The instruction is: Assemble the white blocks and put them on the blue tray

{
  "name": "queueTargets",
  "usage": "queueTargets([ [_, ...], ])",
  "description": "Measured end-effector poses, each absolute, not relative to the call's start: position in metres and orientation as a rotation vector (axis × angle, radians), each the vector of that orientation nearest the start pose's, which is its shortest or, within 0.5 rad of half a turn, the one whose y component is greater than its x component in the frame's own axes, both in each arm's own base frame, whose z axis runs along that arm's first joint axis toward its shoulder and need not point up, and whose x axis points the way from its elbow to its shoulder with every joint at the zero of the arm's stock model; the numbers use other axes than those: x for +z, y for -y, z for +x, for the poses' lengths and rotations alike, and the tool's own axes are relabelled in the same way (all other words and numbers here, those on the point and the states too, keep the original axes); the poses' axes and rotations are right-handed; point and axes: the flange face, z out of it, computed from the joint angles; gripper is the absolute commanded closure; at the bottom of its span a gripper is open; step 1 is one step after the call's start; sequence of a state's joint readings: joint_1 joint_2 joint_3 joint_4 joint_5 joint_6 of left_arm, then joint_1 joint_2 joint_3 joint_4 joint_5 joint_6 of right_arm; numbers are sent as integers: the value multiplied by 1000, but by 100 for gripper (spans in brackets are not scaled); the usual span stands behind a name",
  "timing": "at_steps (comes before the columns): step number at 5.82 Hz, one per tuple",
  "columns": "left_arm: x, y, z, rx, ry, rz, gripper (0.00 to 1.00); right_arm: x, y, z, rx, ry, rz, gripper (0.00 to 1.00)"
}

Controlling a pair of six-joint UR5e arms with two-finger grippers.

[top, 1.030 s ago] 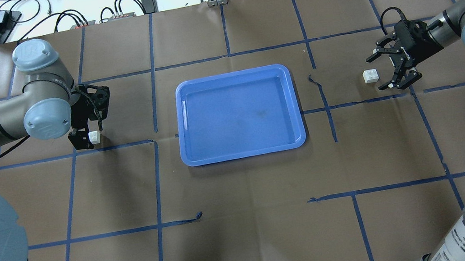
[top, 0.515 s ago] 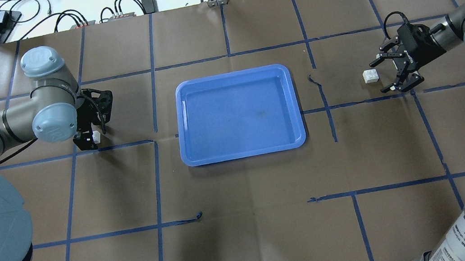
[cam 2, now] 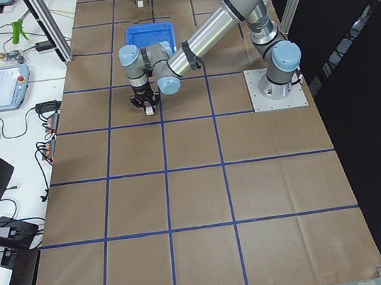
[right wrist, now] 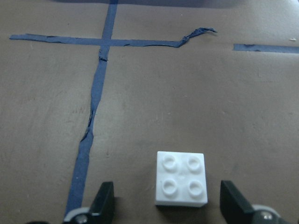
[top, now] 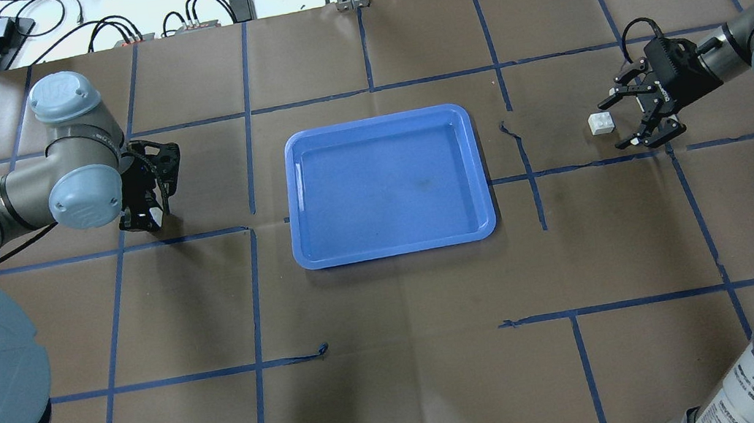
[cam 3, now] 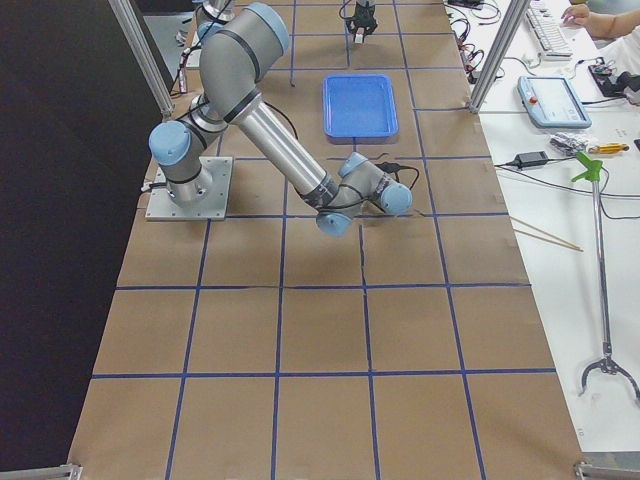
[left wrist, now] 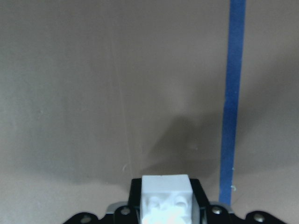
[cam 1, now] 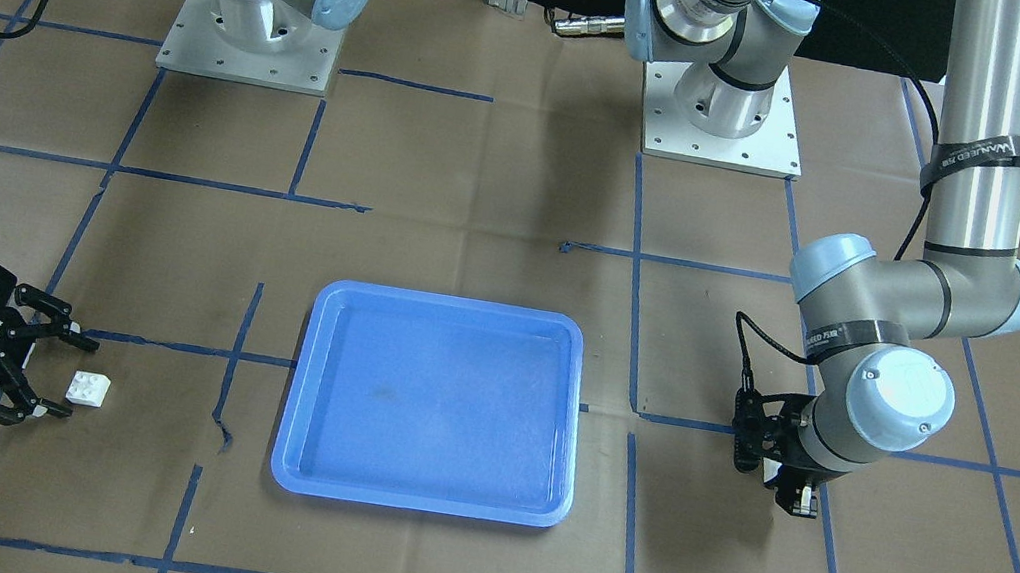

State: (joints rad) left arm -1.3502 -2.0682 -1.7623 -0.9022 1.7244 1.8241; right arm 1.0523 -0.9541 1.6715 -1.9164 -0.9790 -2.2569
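The blue tray (top: 388,188) lies in the middle of the table, with nothing in it; it also shows in the front view (cam 1: 431,406). My left gripper (top: 153,217) is to the tray's left, pointing down and shut on a white block (left wrist: 166,196) close over the table. The second white block (top: 601,123) sits studs up on the table to the tray's right. My right gripper (top: 614,122) is open and low at that block, one finger on each side, not touching. The right wrist view shows the block (right wrist: 181,178) between the two fingers (right wrist: 103,205).
Brown paper with blue tape grid lines covers the table. A loose curl of tape (top: 509,130) lies between the tray and the right block. Both arm bases (cam 1: 249,35) stand at the robot's side of the table. Cables and power bricks lie beyond the far edge (top: 201,11).
My right gripper has barely moved; its white block still sits between the open fingers. My left arm has shifted a little, and its gripper has just closed on its block.
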Motion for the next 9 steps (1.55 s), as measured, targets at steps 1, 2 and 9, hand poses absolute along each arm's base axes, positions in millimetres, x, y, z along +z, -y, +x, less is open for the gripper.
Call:
queueTargets([
  [1,200,616,9,-175,2221,-2312,100,139,619,-136,-690,-1786,-1884,54],
  [2,213,618,-19,-75,2187,-2336,100,139,619,-136,-691,-1786,-1887,63],
  [9,189,566,-343,20,2143,-2293,92,229,604,-84,-683,-1830,-1892,69],
])
